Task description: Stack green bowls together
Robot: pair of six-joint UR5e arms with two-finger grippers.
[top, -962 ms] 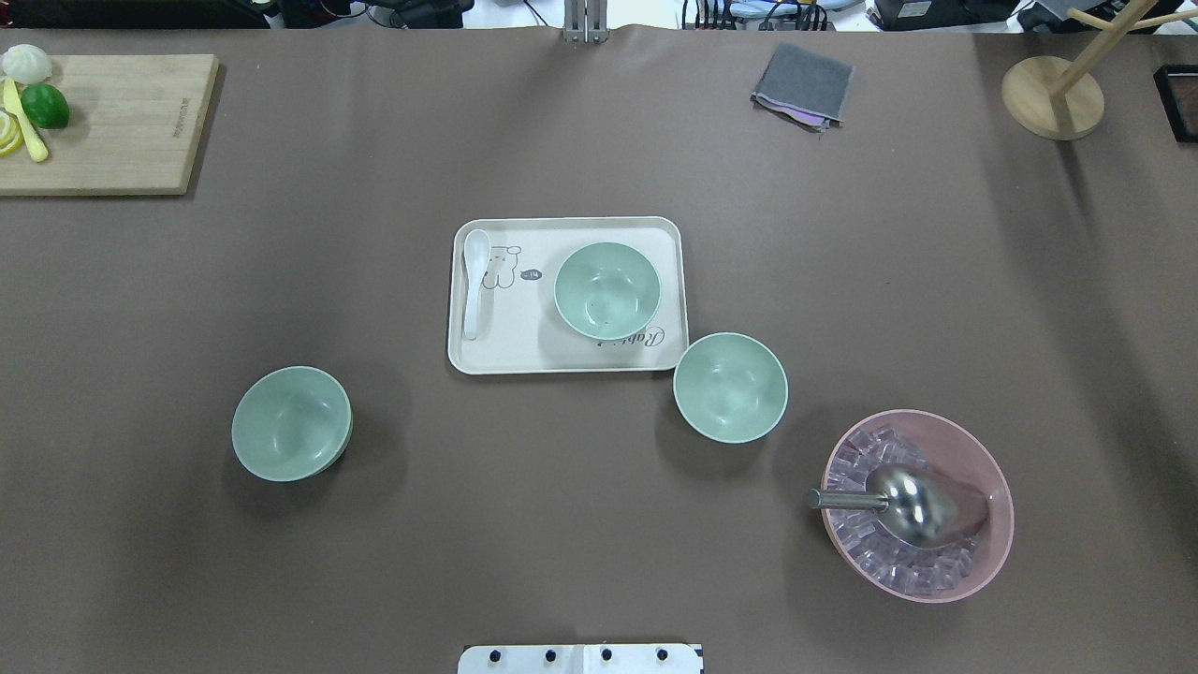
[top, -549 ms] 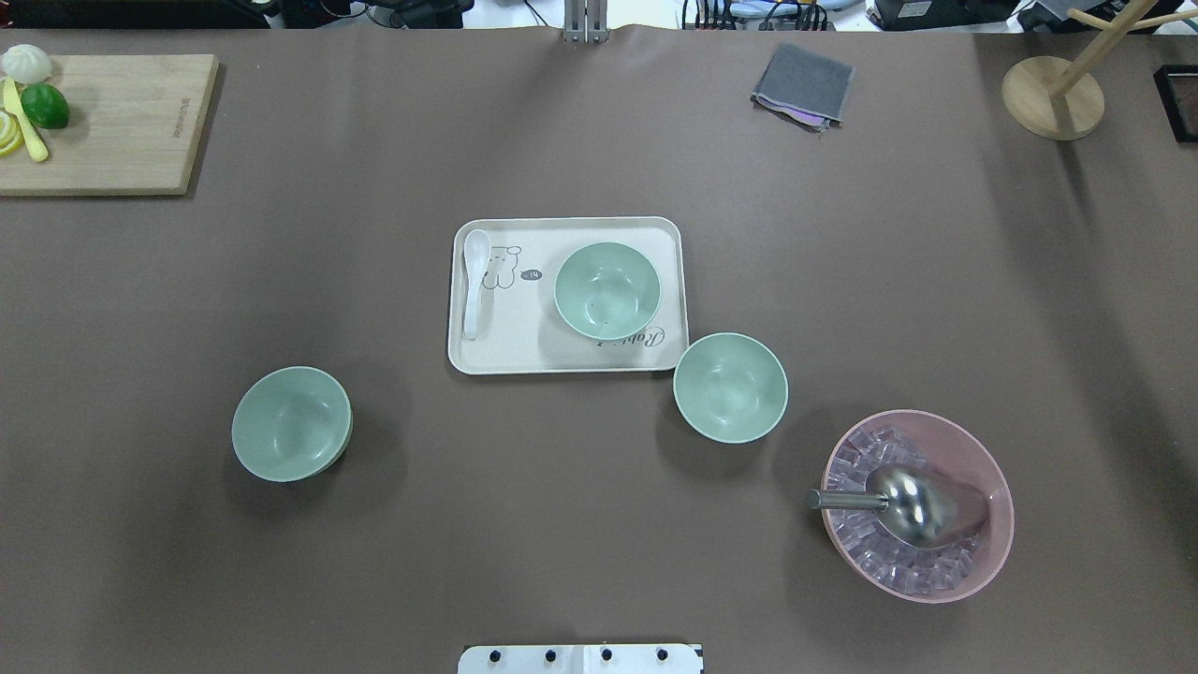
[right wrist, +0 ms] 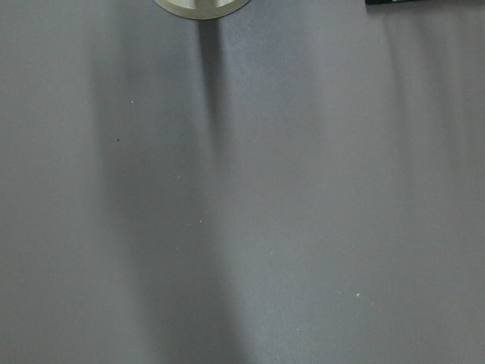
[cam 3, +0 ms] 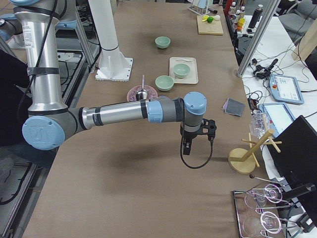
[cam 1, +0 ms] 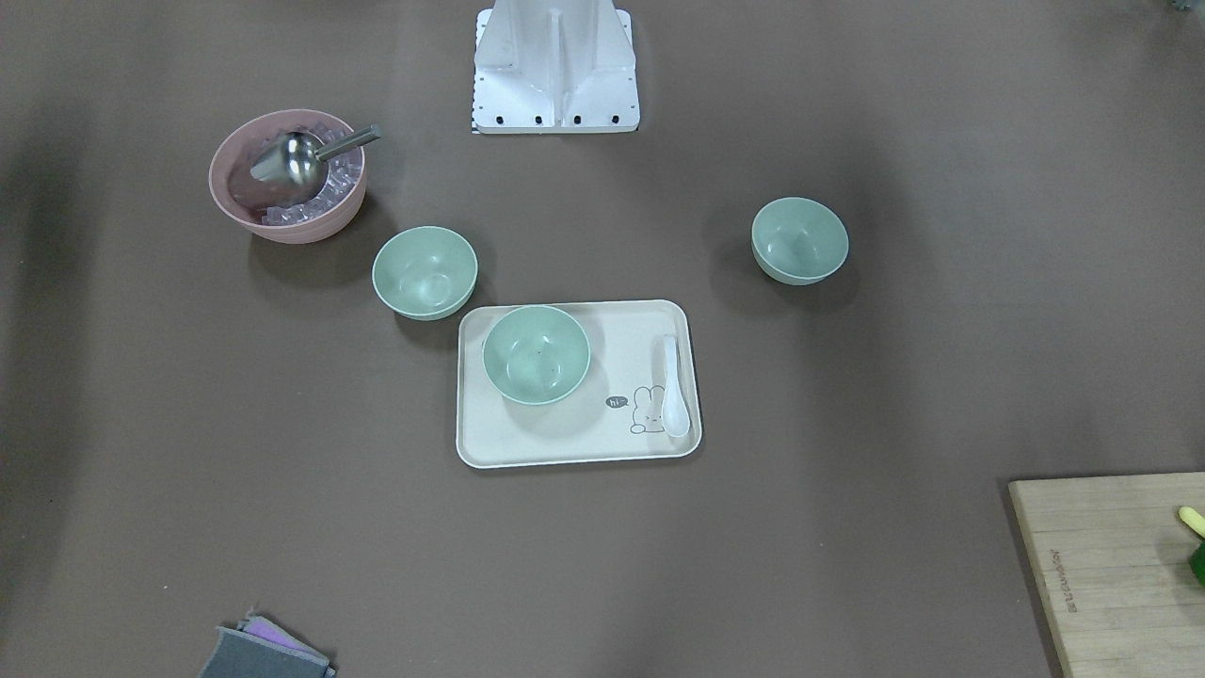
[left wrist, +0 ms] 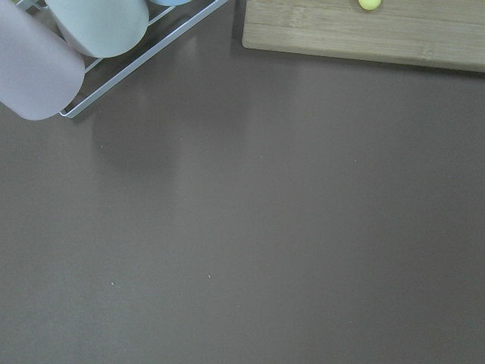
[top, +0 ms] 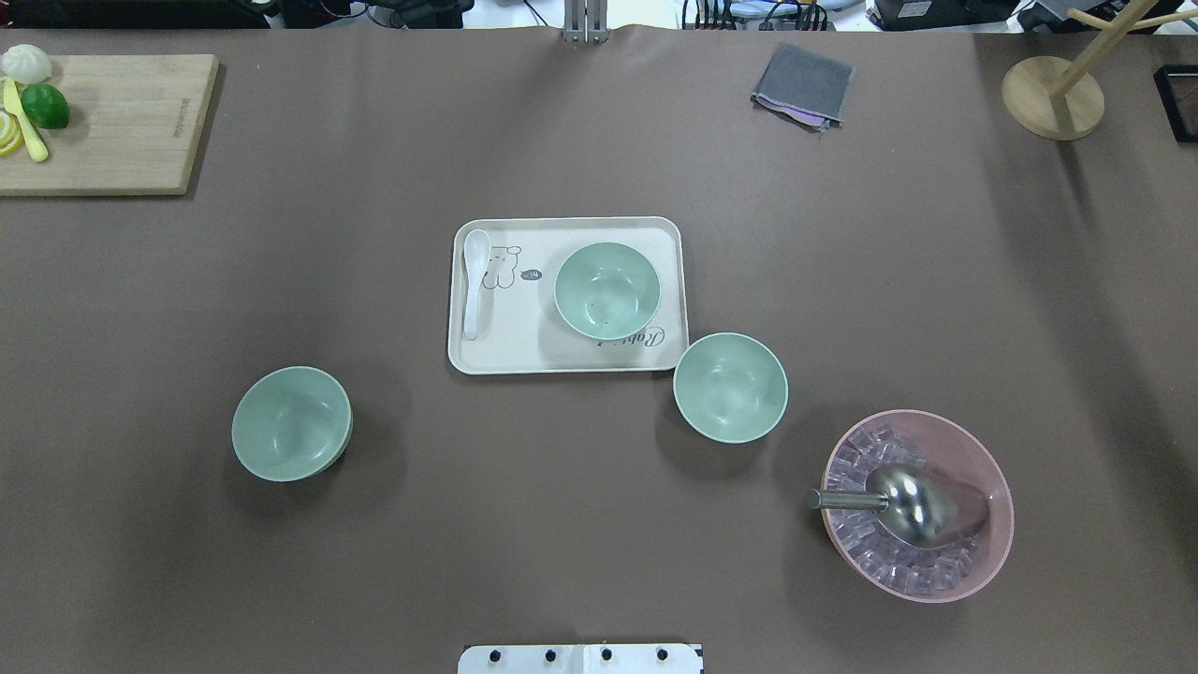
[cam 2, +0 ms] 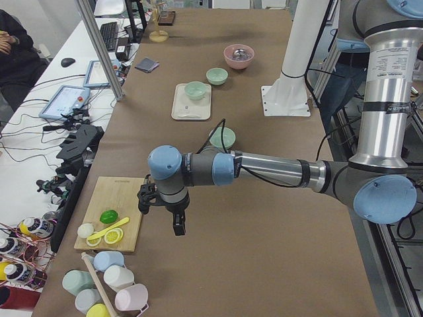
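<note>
1. Evidently nothing on the table (top: 562,524) has moved since the overhead pictures of a second and half a second ago; every bowl lies exactly where it lay.
2. The first green bowl (top: 607,290) sits open side up in the right half of the cream tray (top: 524,332) at the centre of the frame. A white spoon (top: 474,281) lies along the tray's left edge.
3. The second green bowl (top: 730,387) stands on the table right at the tray's lower right corner. I cannot tell whether the two touch.
4. The third green bowl (top: 291,423) stands alone at the lower left of the frame, well apart from the tray and the other two.
5. A pink bowl (top: 994,548) at the lower right holds clear cubes and a metal scoop (top: 913,505), whose handle points to the frame's left.
6. In the left side view the left pincer (cam 2: 177,224) hangs over bare table near the cutting board (cam 2: 115,205), well away from all three bowls. I cannot tell how far open it is.
7. In the right side view the right pincer (cam 3: 187,146) hangs over bare table near the wooden stand (cam 3: 245,159), also far from the bowls. Its opening cannot be told either.
8. Neither wrist view shows any fingers, only the table and things on it.
</note>
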